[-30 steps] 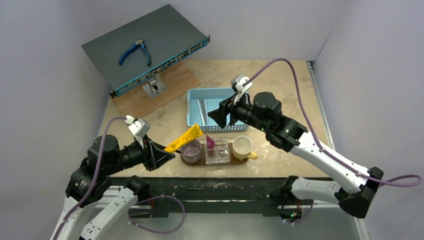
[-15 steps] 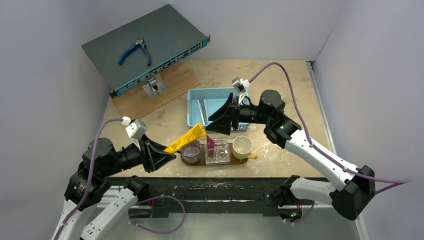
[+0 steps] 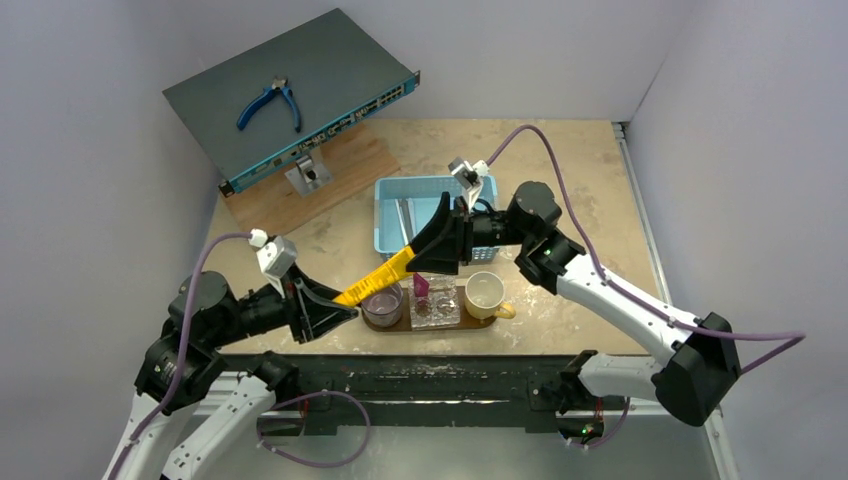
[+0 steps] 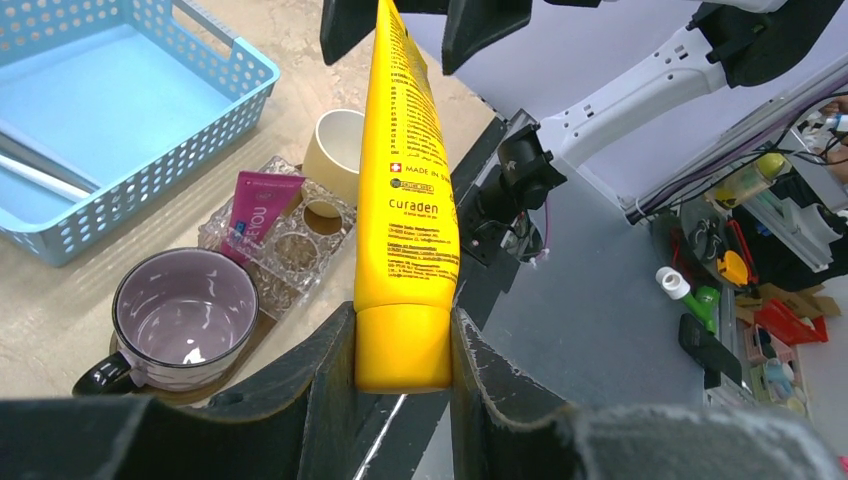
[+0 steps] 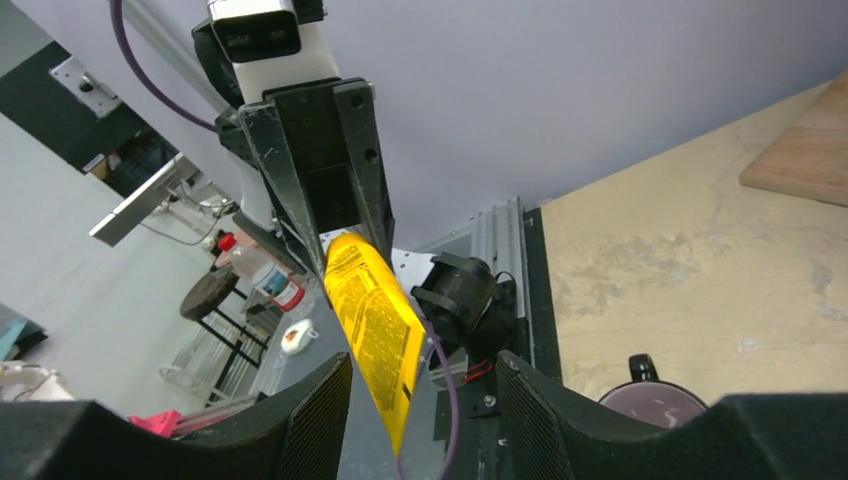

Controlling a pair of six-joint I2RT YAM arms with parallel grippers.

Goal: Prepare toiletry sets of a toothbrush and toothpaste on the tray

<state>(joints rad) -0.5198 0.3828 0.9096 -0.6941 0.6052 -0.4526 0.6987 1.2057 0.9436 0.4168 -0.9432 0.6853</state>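
Closing in on the yellow tube for a handover

Half a second ago the right gripper (image 3: 428,255) hung just at 12 o'clock of the tray (image 3: 445,326). Now it sits lower and further toward 9 o'clock, so its fingers straddle the flat, crimped end of the yellow tube (image 3: 375,280). Its jaws are also narrower than a second ago, yet they are still apart. The right wrist view shows a gap between the tube (image 5: 375,320) and each finger of the right gripper (image 5: 420,400), so it grips nothing yet. I read this as a pass from one arm to the other, with the tube probably bound for the tray afterwards.

The left gripper (image 4: 403,340) is clamped narrow on the tube's cap end (image 4: 405,200), unchanged over the last second. It holds the tube in the air, slanting from 8 o'clock up toward 2 o'clock above the mug (image 3: 382,302).

The left arm reaches in low from 7 o'clock, its wrist roughly level. The right arm stretches across from 4 o'clock, elbow raised, wrist turned toward 8 o'clock to face the other gripper.

The pink tube (image 3: 421,285) stands in the glass holder (image 3: 437,305) on the tray, between the mug and the cup (image 3: 484,292). The brushes (image 3: 405,215) lie in the basket (image 3: 385,215) at 12 o'clock of the tray, so no set is complete.
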